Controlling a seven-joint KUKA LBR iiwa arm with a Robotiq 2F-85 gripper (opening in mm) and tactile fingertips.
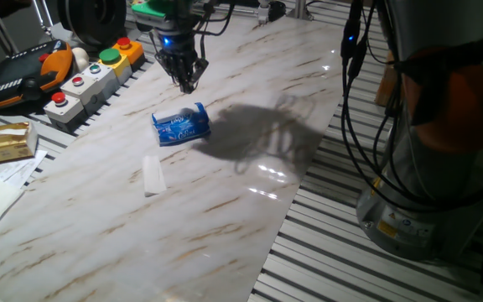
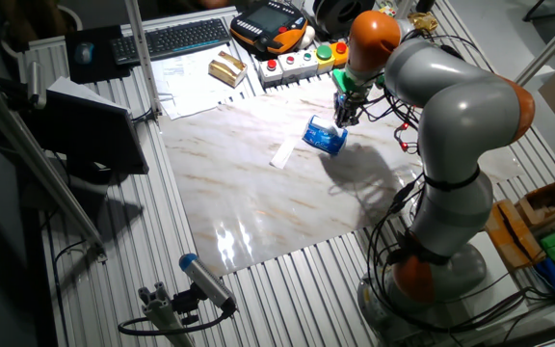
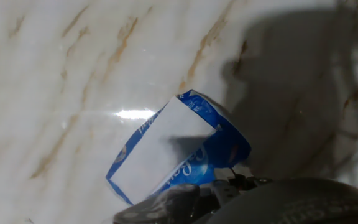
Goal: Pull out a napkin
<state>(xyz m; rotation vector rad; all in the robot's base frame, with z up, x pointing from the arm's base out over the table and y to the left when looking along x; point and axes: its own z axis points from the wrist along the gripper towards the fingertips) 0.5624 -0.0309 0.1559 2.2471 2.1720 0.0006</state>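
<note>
The gripper [image 1: 188,84] hovers at 12 o'clock of the blue packet [image 1: 181,125], fingers seemingly pressed together, holding nothing; the napkin [image 3: 160,146] shows white in the packet's opening; pulling remains.

dim | glare on marble [image 1: 262,172] | arm shadow | hand view perhaps blurred

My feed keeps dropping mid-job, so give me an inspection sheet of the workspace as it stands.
Surface: marble table, glare patches, arm's shadow.
Job's things: blue tissue packet lying on the marble; white napkin showing at its opening, not pulled out.
Clutter: folded white strip apart from the packet.
Hand: hand above the packet, fingers close together, holding nothing.
Cables: black cables hanging along the arm.
Surroundings: button boxes, pendant, keyboard, papers.
</note>
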